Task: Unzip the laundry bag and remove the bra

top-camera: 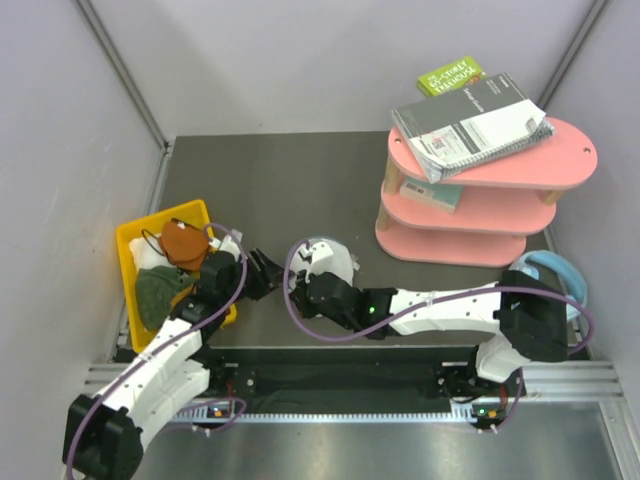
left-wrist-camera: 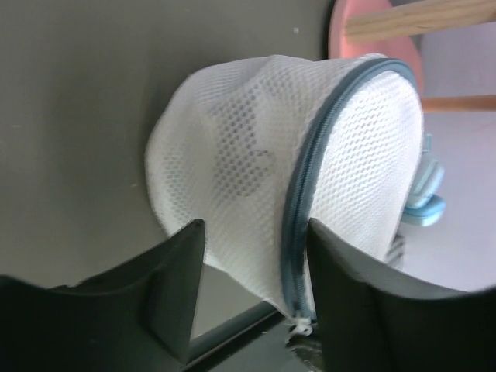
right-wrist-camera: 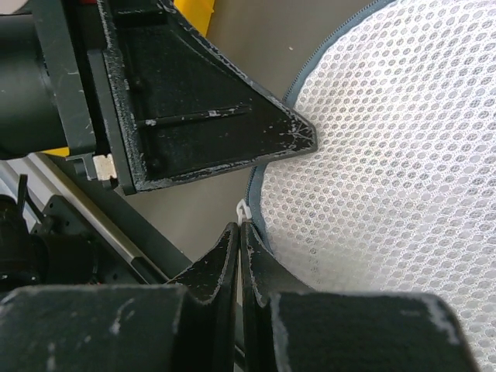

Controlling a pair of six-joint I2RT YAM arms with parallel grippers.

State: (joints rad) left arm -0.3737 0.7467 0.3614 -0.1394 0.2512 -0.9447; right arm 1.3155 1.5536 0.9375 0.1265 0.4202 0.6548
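The laundry bag [top-camera: 332, 262] is a white mesh dome with a grey-blue zipper [left-wrist-camera: 304, 194] round its rim, held up above the dark table at my right gripper. My left gripper [left-wrist-camera: 256, 226] is open, its fingers either side of the bag's lower edge; in the top view it [top-camera: 270, 272] is just left of the bag. My right gripper [right-wrist-camera: 240, 226] is shut at the zipper's end, with the white zipper pull [right-wrist-camera: 244, 209] at its tips. The pull also shows in the left wrist view [left-wrist-camera: 301, 325]. The bra is hidden; only a dim grey shape [left-wrist-camera: 240, 159] shows through the mesh.
A yellow bin [top-camera: 125, 262] at the left holds a rust-orange cloth [top-camera: 184, 243], a dark green cloth [top-camera: 158, 292] and a pale cloth. A pink tiered shelf [top-camera: 480, 215] with books stands at the back right. Pale blue headphones [top-camera: 552, 270] lie at the right.
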